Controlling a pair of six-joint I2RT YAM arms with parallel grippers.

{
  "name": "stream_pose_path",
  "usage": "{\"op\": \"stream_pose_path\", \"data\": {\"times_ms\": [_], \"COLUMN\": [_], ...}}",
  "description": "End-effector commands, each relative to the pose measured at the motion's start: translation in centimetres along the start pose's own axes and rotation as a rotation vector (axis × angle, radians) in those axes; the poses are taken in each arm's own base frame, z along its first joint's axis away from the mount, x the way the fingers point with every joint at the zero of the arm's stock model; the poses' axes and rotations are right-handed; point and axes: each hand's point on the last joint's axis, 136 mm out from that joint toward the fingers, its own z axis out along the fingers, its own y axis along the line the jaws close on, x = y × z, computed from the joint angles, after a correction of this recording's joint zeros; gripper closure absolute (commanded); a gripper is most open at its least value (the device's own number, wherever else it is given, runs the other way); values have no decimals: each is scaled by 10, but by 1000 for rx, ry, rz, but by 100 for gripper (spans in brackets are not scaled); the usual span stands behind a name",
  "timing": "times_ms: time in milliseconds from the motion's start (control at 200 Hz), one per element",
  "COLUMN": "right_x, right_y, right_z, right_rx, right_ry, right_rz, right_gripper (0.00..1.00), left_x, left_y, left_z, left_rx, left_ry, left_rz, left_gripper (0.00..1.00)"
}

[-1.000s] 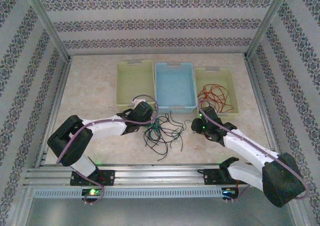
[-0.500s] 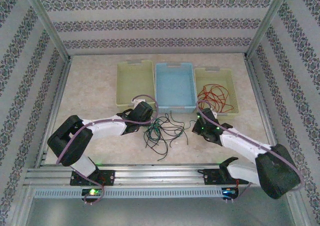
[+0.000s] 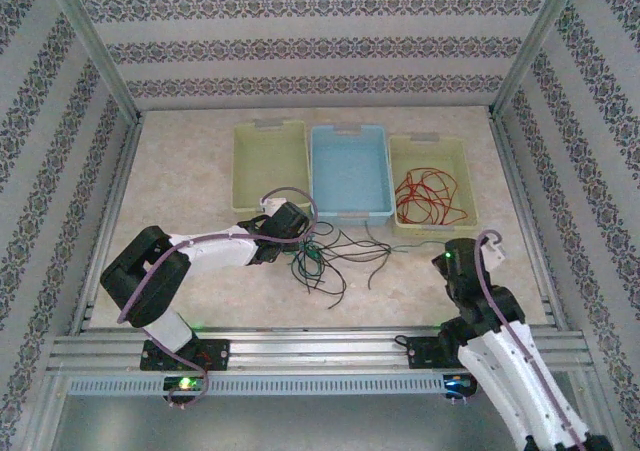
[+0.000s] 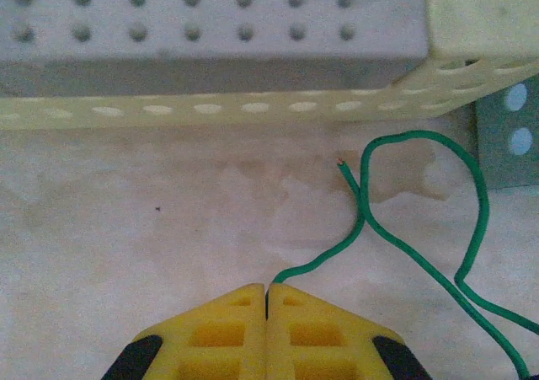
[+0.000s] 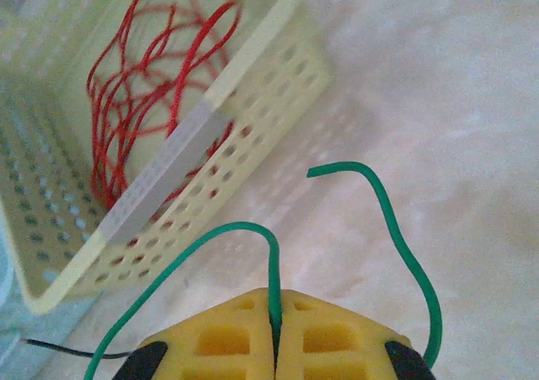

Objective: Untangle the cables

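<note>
Top external, three bins (image 3: 350, 171), two arms (image 3: 210, 251), cables (image 3: 335, 256)

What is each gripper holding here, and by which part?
Left gripper pinches green cable below a loop; right gripper pinches green cable just below a bend.

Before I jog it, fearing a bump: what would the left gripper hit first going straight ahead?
Probably the perforated near wall of the pale yellow basket; the left gripper points at it across bare table.
</note>
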Motion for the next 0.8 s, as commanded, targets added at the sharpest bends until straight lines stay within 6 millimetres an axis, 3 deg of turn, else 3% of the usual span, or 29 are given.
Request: {"op": "stream_pose_path", "data": {"times_ms": [0, 140, 250, 350, 505, 795], "right_x": [-26, -48, -41, -18, 25, 94], "right_y": [-22, -17, 1, 22, 34, 39], "right_z": [-20, -34, -28, -14, 5, 5], "right_rx": [93, 96, 37, -39, -82, -79], "right_ry": [-100, -160, -97, 38, 185, 448], "right_rz": [78, 86, 75, 59, 47, -102], "right_gripper": [100, 100, 100, 100, 100, 100], "left_x": [9, 10, 10, 8, 3, 5], "left_y": [27, 33, 28, 15, -10, -26], "left_z": [3, 3, 4, 4, 3, 4], "left_rx": [-119, -136, -107, -44, 55, 84], "left_ry": [36, 39, 40, 37, 20, 28], "left_rz": [4, -4, 9, 24, 54, 99], "left_gripper": [100, 100, 100, 100, 100, 100]}}
